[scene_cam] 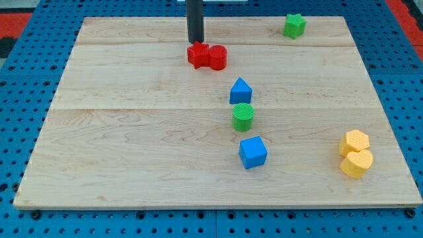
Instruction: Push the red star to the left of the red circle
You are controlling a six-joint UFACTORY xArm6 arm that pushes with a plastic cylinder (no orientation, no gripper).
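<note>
Near the view's top, left of centre, the dark rod comes straight down and its tip (195, 43) sits at the top edge of the red star (197, 55), touching or just about. Red star lies immediately on the view's left of the red circle (217, 57), the two pressed together. No end effector on this arm, just the rod, so no open or closed state to report. Green star (295, 25) sits well apart at the top right of the wooden tabletop (119, 145). Down the middle: blue triangular block (240, 91), green cylinder (243, 116) just below it, blue cube (252, 152) lower again. At the right edge, two yellow blocks touch, a yellow hexagon (355, 141) above a rounder yellow block (357, 162).
</note>
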